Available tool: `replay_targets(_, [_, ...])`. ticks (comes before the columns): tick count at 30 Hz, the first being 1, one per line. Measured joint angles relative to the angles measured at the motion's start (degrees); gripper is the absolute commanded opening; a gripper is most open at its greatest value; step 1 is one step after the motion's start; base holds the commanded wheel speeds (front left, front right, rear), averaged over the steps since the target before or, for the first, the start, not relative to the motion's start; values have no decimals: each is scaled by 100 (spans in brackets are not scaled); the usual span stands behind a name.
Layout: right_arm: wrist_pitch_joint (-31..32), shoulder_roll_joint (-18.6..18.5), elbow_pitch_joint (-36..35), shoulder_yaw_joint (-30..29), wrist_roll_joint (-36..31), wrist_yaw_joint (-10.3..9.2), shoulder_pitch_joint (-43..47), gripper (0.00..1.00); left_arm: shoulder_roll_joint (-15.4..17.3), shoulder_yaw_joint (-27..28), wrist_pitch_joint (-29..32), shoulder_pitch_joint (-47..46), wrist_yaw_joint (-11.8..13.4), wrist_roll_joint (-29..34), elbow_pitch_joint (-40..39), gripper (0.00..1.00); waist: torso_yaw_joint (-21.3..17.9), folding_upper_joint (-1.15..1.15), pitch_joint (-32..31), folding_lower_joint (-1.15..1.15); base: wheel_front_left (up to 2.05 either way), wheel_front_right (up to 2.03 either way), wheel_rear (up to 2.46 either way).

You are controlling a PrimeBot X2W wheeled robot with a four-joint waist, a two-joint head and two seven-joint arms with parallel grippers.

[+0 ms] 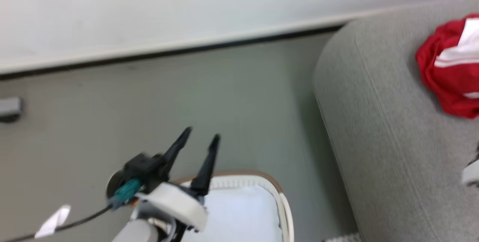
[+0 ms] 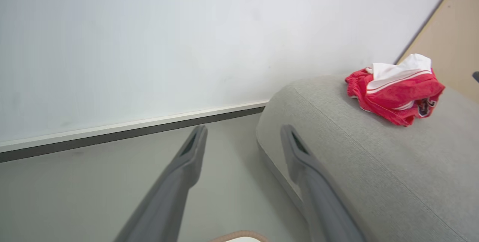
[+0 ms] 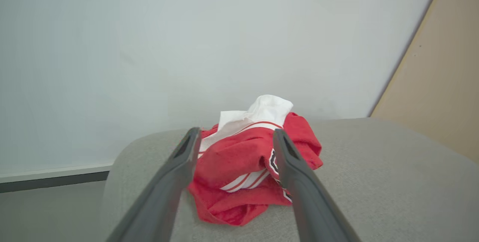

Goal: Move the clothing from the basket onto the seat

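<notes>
The red jersey (image 1: 449, 73) lies crumpled on the light-grey sofa (image 1: 374, 129), near its rounded end. In the right wrist view my right gripper (image 3: 235, 133) is open, and the jersey (image 3: 243, 167) rests on the sofa (image 3: 374, 182) just beyond and between its fingers, not pinched. My left gripper (image 1: 200, 135) is open and holds nothing; it hovers above the far rim of the white basket (image 1: 239, 176) by the sofa's foot. Its wrist view shows the open left gripper (image 2: 243, 129), the basket rim (image 2: 239, 235), the sofa (image 2: 374, 167) and the jersey (image 2: 396, 92).
A plain white cloth (image 1: 239, 212) lies in the basket. Grey floor (image 1: 224, 96) runs between basket, sofa and a white wall with a dark baseboard (image 1: 168, 51). A small grey object (image 1: 9, 109) sits at the far left, and a pale scrap (image 1: 52, 221) lies beside a cable.
</notes>
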Motion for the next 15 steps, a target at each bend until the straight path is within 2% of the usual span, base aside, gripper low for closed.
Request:
replay_targets(7, [0, 64, -479, 737, 398, 0, 1033, 100, 55, 374, -570, 673, 302, -175, 413, 100, 312, 0, -648, 0, 0, 0, 0])
replay_targets(12, [0, 83, -591, 1462, 853, 0, 1795, 100, 88, 615, -783, 1221, 490, -171, 672, 100, 544, 0, -1109, -1, 0, 0, 0])
replay_targets(15, [0, 91, -609, 1813, 895, 0, 2177, 100, 78, 749, -828, 1535, 544, -146, 794, 100, 634, 0, -1357, -1, 0, 0, 0])
